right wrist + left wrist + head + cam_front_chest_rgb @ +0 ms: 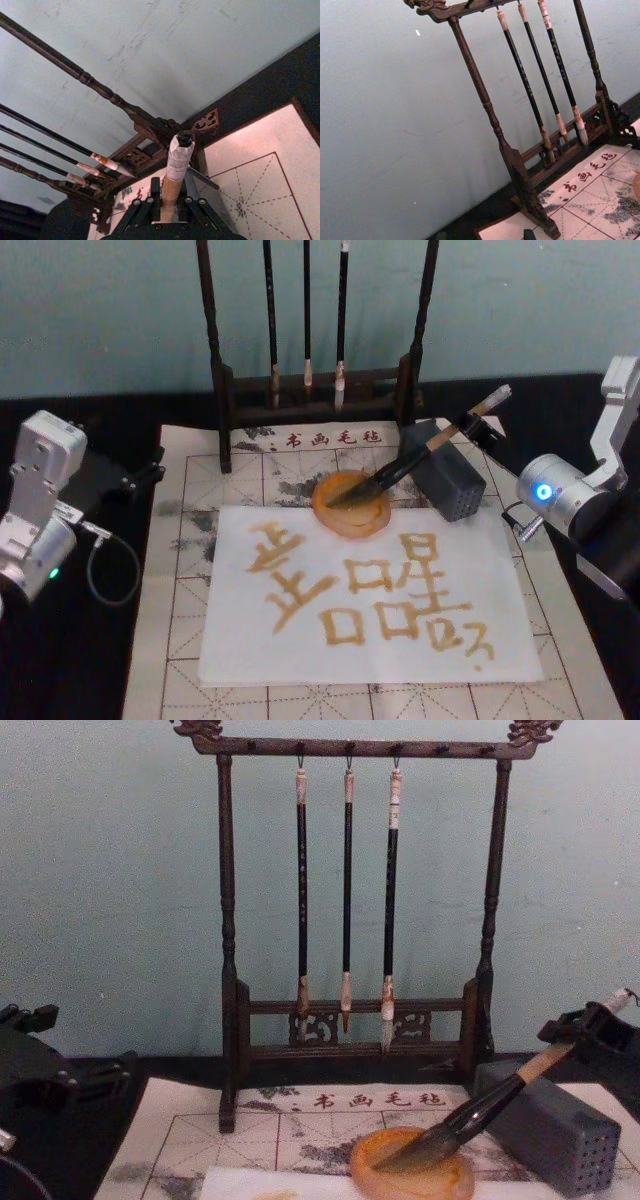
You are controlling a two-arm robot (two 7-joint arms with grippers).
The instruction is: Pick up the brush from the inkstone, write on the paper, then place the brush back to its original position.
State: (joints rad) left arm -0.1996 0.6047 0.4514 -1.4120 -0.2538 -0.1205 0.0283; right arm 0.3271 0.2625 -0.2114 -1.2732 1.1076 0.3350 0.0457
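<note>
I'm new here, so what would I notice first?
Probably the big golden-brown characters painted across the white paper at the front. Behind it, the brush leans with its tip in the orange inkstone, the right gripper at its handle, and three thin brushes hang on the stand at the back. The left arm sits parked at the left.

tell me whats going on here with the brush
The right end effector grips the pale upper handle of the brush. The bristle tip rests in the inkstone and the handle leans up to the right. The paper in front carries several amber characters, and the right end effector has just closed on the brush to pick it up for more writing. The left end effector is parked far out to the left.
</note>
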